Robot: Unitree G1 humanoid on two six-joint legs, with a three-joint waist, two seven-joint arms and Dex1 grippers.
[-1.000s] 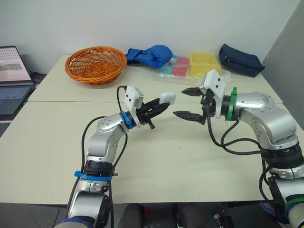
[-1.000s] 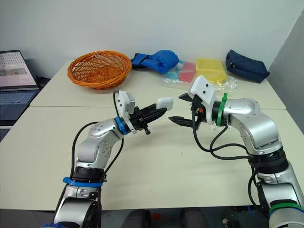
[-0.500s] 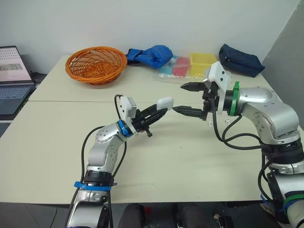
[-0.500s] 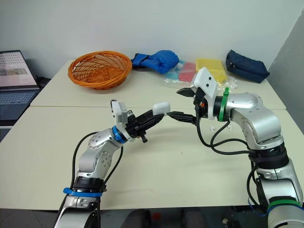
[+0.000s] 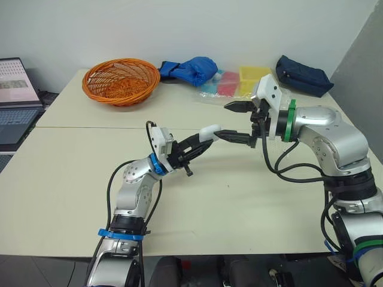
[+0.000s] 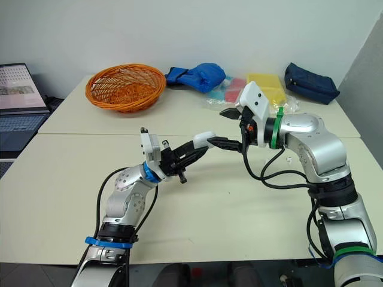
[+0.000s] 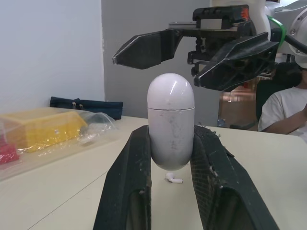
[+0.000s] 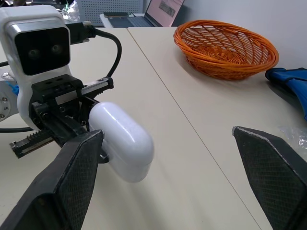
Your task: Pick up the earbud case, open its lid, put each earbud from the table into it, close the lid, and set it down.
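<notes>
Broadly, the pale table (image 5: 72,179) filled the scene, with a seam running left to right across it. An open laptop (image 5: 15,101) sat beside its far left edge. On the far half stood an orange wicker basket (image 5: 121,80) towards the left. To the right of it lay a crumpled blue bag (image 5: 190,69). At the far right lay a navy pouch (image 5: 302,76). Between those two a yellow box (image 5: 254,78) and a red box (image 5: 227,87) lay in clear plastic wrapping.

Above the middle of the table the two arms met. The right gripper (image 6: 216,127) reached in from the right with its fingers spread wide, one above the other. The lower fingertip sat just beside the rounded end of the case; I cannot tell whether it touched. The left gripper (image 5: 202,139) pointed up and to the right, its fingers clamped on the earbud case (image 5: 210,131).

The case was white and pill-shaped, held in the air well above the table. Its lower half was pinched between the two black fingers and its domed lid end stuck out towards the right gripper. The seam of the lid showed as a thin closed line in the left wrist view.

A single white earbud (image 7: 173,178) lay on the table beyond the case.
</notes>
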